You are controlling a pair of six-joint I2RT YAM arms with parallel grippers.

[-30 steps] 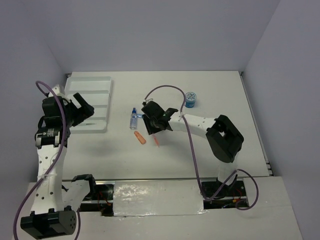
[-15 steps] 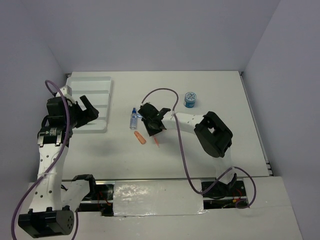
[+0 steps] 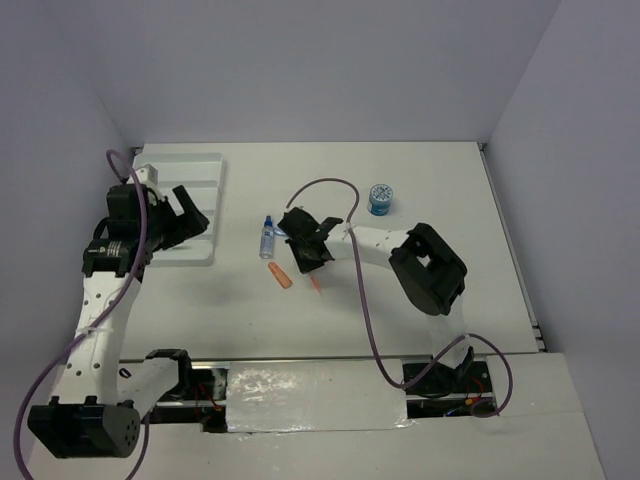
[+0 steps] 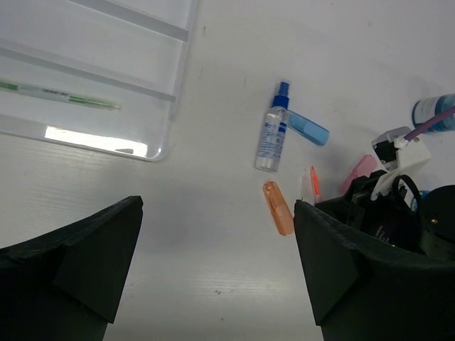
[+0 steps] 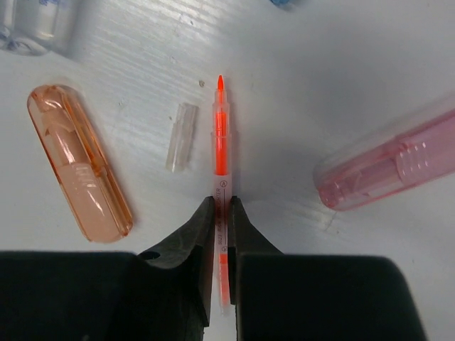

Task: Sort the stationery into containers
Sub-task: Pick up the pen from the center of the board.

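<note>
From above, the right arm is folding in closer than it was a second ago. Its right claw (image 3: 307, 250) is settling over the loose things in the middle of the bench (image 3: 440, 180) and has hardly shifted in the last half second. The orange pen (image 3: 315, 285) is poking out beneath it. The left claw (image 3: 185, 215) is swinging across toward the tray's (image 3: 170, 165) right edge. The bottle (image 3: 267, 238), orange piece (image 3: 282, 275) and tape roll (image 3: 380, 198) are lying where they were.

From the left wrist, the left claw (image 4: 217, 213) is hanging spread wide and holding nothing. A green pen (image 4: 64, 96) is already lying in the tray's (image 4: 178, 78) outer compartment. The bottle (image 4: 271, 131), light blue piece (image 4: 309, 128) and pink piece (image 4: 359, 170) are still waiting on the bench.

From the right wrist, the right claw (image 5: 220, 213) is clenching the orange pen (image 5: 220, 135) partway along its barrel. A clear cap (image 5: 181, 136), the orange piece (image 5: 78, 181) and the pink piece (image 5: 391, 167) lie beside it. I would say the grip is made and a lift toward the tray is due. Whether the pen is off the bench yet, I cannot tell.
</note>
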